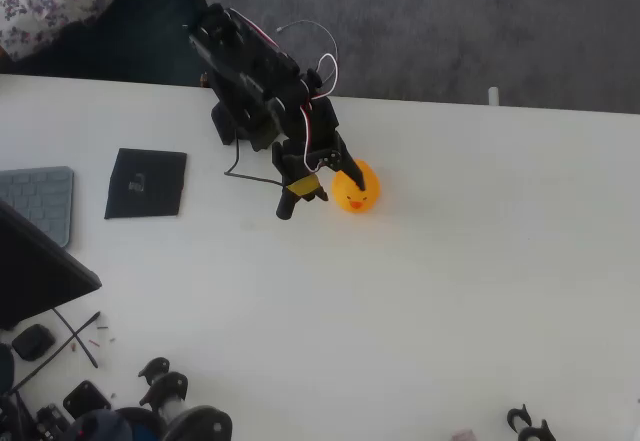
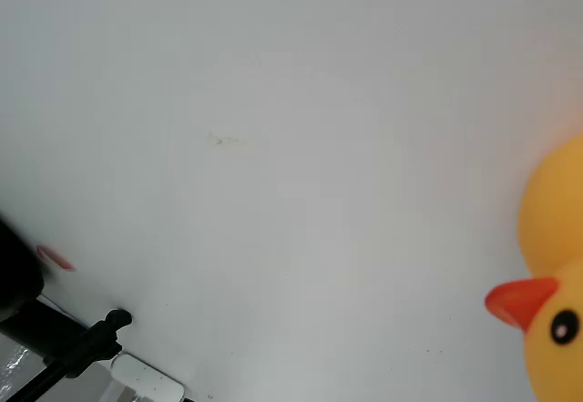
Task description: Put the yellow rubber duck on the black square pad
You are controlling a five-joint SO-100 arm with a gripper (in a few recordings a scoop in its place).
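seen from overhead, a white table stands against grey carpet, with the yellow rubber duck near its middle and the black square pad well apart to the left, beside a grey keyboard. the black gripper hangs just left of the duck, jaws spread open, one finger touching it. the wrist view shows bare white tabletop and the duck at the right edge.

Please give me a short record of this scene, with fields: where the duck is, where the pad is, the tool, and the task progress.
duck: yellow duck on the white table, right of the pad in the overhead view
pad: black pad, flat, nothing on it
tool: tool at the duck's left side; grip unclear
other: grey keyboard left of the pad
progress: duck not yet on the pad
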